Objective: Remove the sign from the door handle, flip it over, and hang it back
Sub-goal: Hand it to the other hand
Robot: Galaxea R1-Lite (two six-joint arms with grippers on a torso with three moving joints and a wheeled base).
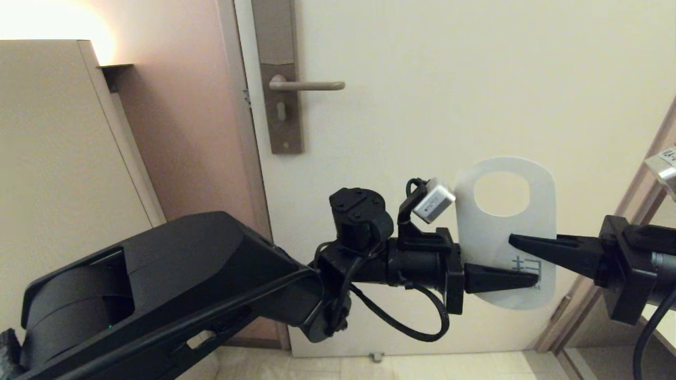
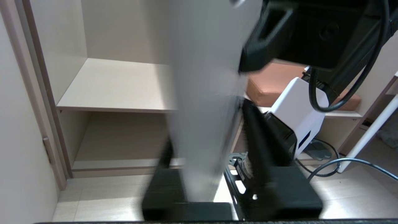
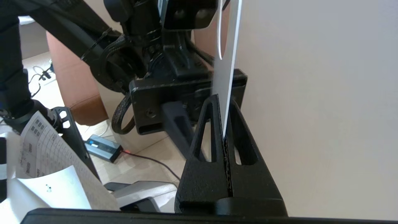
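Observation:
The sign [image 1: 538, 211] hangs in the air in front of the door, its white side with blue print facing me and its round hole uppermost. It is well below and to the right of the door handle [image 1: 311, 85], a slim lever on a brown backplate [image 1: 282, 121]. My right gripper [image 1: 513, 240] comes in from the right and is shut on the sign's edge [image 3: 228, 62], pinched between both fingertips [image 3: 223, 101]. My left gripper [image 1: 531, 278] reaches in from the left at the sign's lower part. Its fingers [image 2: 255, 133] stand apart with the sign [image 2: 205, 93] between them.
A beige cabinet [image 1: 53, 158] stands left of the door, and a wooden frame [image 1: 655, 174] lies at the right. Behind the arms are open shelves [image 2: 118, 87], a brown cushion [image 2: 273, 84], printed papers [image 3: 53, 161] and a charger with cable on the floor [image 3: 102, 147].

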